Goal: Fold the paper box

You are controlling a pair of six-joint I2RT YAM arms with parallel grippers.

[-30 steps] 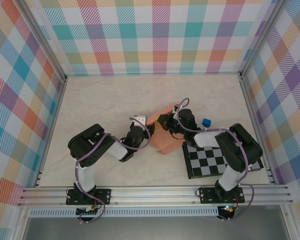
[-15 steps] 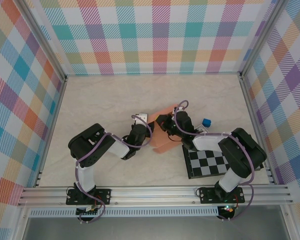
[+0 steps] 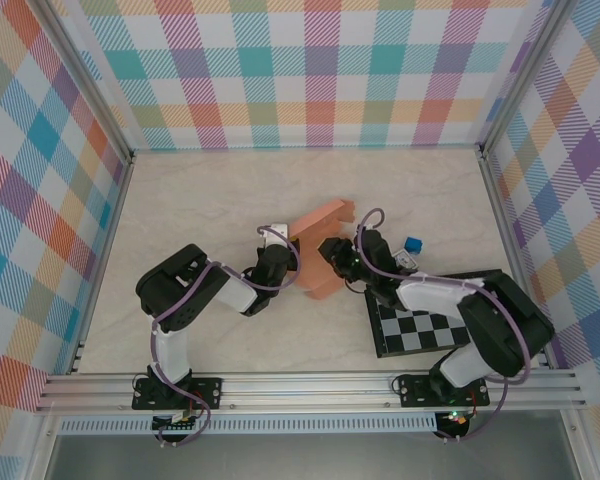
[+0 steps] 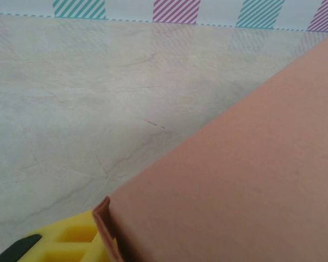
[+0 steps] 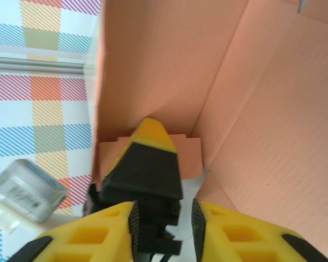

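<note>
One paper box [image 3: 322,220] sits half-raised mid-counter [image 3: 200,210], between left pincer [image 3: 283,258] and right pincer [image 5: 164,208]; right jaws stand parted, holding nothing; left grip cannot be told; risk: unheld card walls spring flat, or a push skids it.

paper box [image 3: 323,217] between left claw [image 3: 292,262] and right claw [image 3: 329,251]; checkered board [image 3: 425,328] right of it
</note>
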